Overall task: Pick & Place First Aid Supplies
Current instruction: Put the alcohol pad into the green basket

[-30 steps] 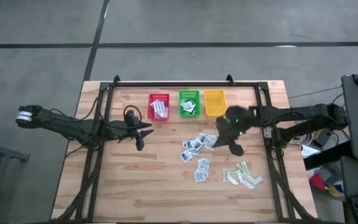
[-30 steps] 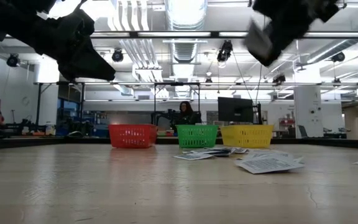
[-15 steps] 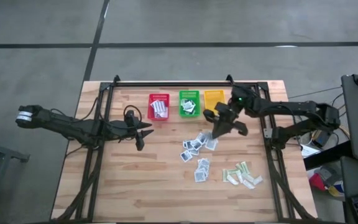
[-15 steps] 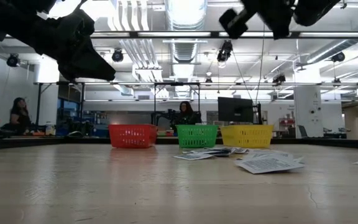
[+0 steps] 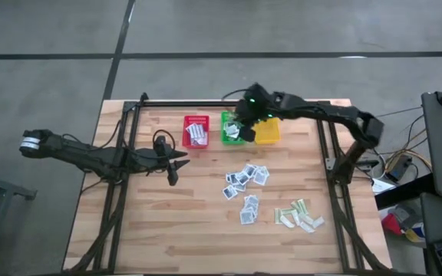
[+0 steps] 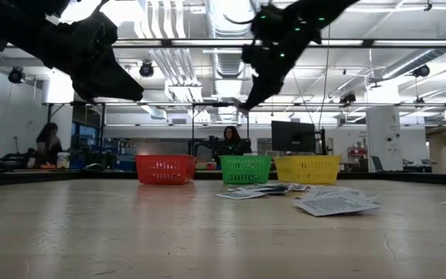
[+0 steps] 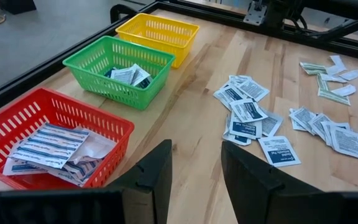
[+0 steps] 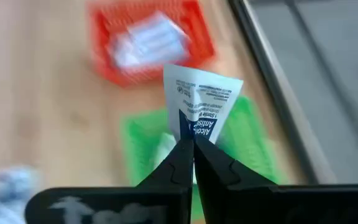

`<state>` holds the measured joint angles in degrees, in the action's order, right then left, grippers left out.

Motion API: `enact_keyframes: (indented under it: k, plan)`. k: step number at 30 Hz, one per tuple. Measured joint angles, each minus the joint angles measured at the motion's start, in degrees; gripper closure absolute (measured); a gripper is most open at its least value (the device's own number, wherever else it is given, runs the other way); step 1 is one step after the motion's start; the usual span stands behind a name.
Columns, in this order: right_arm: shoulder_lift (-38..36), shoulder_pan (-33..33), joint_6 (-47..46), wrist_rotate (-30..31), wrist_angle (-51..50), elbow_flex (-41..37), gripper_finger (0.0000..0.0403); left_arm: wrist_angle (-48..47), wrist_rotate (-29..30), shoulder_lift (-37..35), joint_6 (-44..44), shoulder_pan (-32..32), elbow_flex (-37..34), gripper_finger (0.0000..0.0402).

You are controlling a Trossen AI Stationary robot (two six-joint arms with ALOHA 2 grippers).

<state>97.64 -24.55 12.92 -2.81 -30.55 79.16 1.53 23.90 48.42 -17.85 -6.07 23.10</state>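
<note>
My right gripper (image 5: pixel 240 129) hangs over the green basket (image 5: pixel 233 127), shut on a small square white-blue packet (image 8: pixel 201 93). Of the first aid supplies, white-blue squares (image 5: pixel 244 178) and pale green-beige strips (image 5: pixel 299 216) lie flat on the wood. Oblong white packets lie in the red basket (image 5: pixel 196 130), and a few square ones in the green basket. The yellow basket (image 5: pixel 265 127) stands beside them on the right. My left gripper (image 5: pixel 178 162) waits open at the table's left, above the wood, with nothing between its fingers (image 7: pixel 151 177). My right gripper pinches the packet's lower edge (image 8: pixel 190 132) between its two fingers. The fingers slant down from the table's right. The packet sticks out past them, lifted clear above the green basket (image 8: pixel 142 146).
A black frame rail (image 5: pixel 229 102) runs along the far edge just behind the baskets, and side rails (image 5: pixel 336 192) run down both sides. Bare wood lies at the near left (image 5: pixel 175 230). People sit in the room beyond the table.
My right gripper has swung from above the loose packets toward the table's far edge and leftward, ending over the green basket. It has turned on the way and has stayed shut on the packet.
</note>
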Motion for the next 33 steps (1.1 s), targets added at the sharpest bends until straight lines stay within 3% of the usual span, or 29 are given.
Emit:
enact_keyframes:
  k: [5,12,25,33]
  plan:
    - [10.5,0.2,5.3,1.3,-14.3,14.3,0.0394,-0.1,0.0,0.0,0.0,0.0,0.0,0.0268]
    - [22.6,-0.1,7.9,1.5,-27.7,25.3,0.0394,-0.1,0.0,0.0,-0.1,0.0,0.0,0.0268]
    - [34.5,-0.9,7.9,1.5,-37.8,37.3,0.0394,-0.3,0.0,0.0,-0.1,0.0,0.0,0.0268]
    - [35.3,-1.5,8.3,1.4,-38.5,38.3,0.0394,-0.4,0.0,0.0,-0.1,0.0,0.0,0.0268]
